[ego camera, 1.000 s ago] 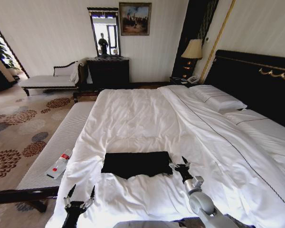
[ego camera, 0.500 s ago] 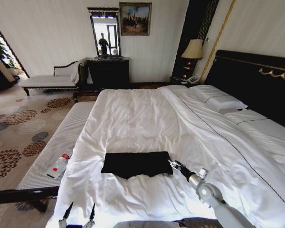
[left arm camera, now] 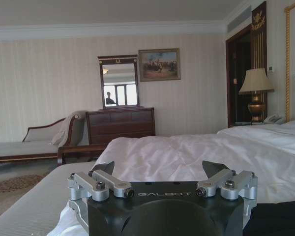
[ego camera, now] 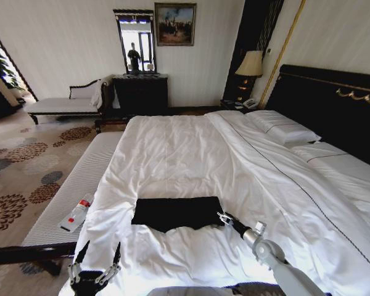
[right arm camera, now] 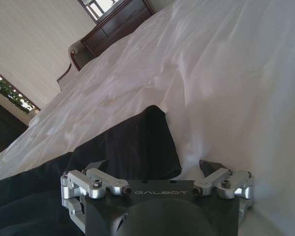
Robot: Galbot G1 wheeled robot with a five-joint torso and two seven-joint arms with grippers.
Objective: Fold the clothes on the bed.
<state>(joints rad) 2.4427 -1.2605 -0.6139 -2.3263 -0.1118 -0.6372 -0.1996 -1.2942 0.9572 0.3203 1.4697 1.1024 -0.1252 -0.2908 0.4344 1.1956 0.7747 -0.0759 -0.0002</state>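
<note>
Black T-shirt (ego camera: 177, 213) lies partly folded, flat on the bed (ego camera: 191, 154) near its foot. My right fingers (ego camera: 224, 217), spread, sit at its right edge; left fingers (ego camera: 94, 265) spread, raised above the bed's near left corner. Soft, light cotton: pinch an edge corner.

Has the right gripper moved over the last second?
Yes. The right gripper has moved mainly downward, now at the black T-shirt's right edge; the shirt stayed put.

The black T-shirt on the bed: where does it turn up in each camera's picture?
Head view: the black T-shirt lies folded on the white duvet, low centre.
Left wrist view: a dark sliver at the lower right corner.
Right wrist view: it fills the lower left, just beyond the right gripper.
Shared landmark: the dark dresser.
</note>
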